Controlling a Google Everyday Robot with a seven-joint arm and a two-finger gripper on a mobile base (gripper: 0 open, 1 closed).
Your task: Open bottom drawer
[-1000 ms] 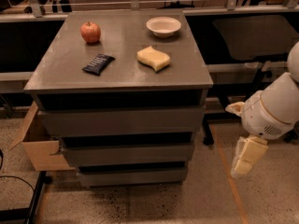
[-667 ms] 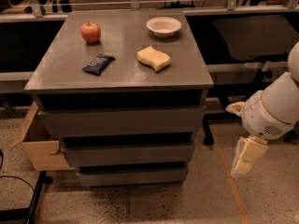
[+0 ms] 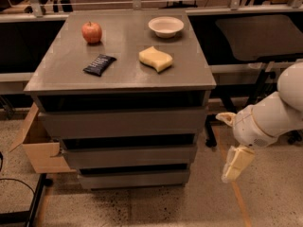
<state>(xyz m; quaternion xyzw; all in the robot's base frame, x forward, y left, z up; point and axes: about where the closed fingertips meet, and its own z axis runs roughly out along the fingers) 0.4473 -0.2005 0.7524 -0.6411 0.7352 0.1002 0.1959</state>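
Observation:
The bottom drawer (image 3: pixel 135 179) is the slimmest grey-brown front at the foot of the cabinet, near the floor, and sits closed. Above it are the middle drawer (image 3: pixel 130 156) and the tall top drawer (image 3: pixel 123 123). My gripper (image 3: pixel 236 166) hangs pointing down at the end of the white arm (image 3: pixel 270 117). It is right of the cabinet, level with the lower drawers, apart from them and holding nothing.
On the cabinet top (image 3: pixel 61 74) lie a red apple (image 3: pixel 92 32), a dark snack bar (image 3: pixel 99 64), a yellow sponge (image 3: pixel 155 58) and a white bowl (image 3: pixel 165 26). An open cardboard box (image 3: pixel 40 150) stands at the cabinet's left. A dark table (image 3: pixel 260 37) stands behind right.
My arm and gripper have shifted slightly left toward the cabinet and a little lower. The drawers and the things on top have not moved.

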